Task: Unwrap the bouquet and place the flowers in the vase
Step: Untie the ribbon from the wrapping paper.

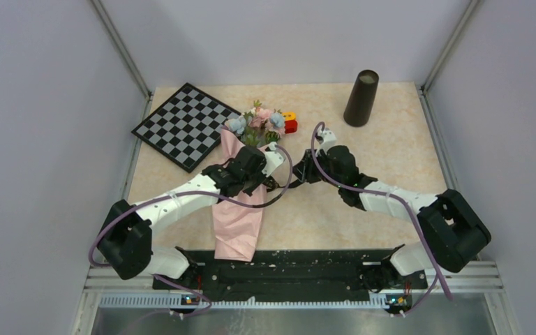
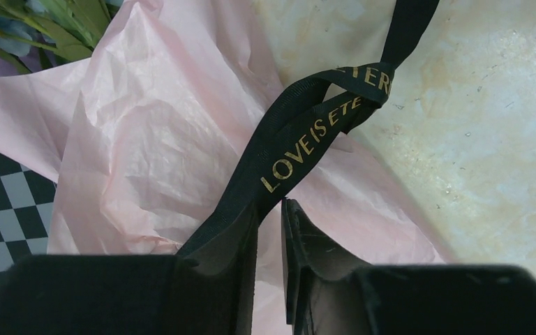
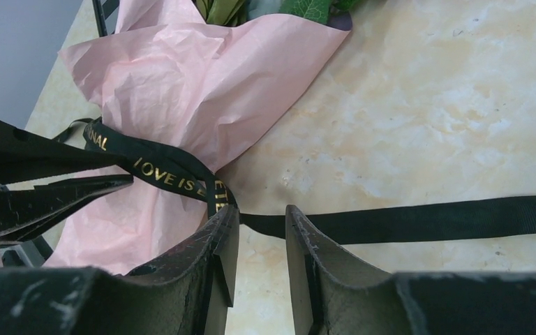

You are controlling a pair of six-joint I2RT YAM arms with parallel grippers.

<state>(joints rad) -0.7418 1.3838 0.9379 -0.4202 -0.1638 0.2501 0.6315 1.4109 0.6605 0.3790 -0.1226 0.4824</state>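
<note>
Pale grey walls close in a beige marbled desk (image 1: pixel 391 174). The bouquet (image 1: pixel 237 223) lies left of centre, its pink paper tail at the near edge. The flowers (image 1: pixel 258 120) point toward the far edge, just beside a red-and-yellow block (image 1: pixel 290 124). A checkered board (image 1: pixel 185 125) fills the far left corner, touching the wrapping. The vase (image 1: pixel 361 98) stands upright near the far right corner, well apart.

The left claw (image 2: pixel 271 209) hangs over the wrapping, narrowed to a slit. A loop of the black ribbon (image 2: pixel 300 139) runs down against one finger; whether it is pinched I cannot tell. The right claw (image 3: pixel 262 213), just right of the knot, shows a narrow gap with a ribbon tail crossing it; whether the tail is held I cannot tell.
</note>
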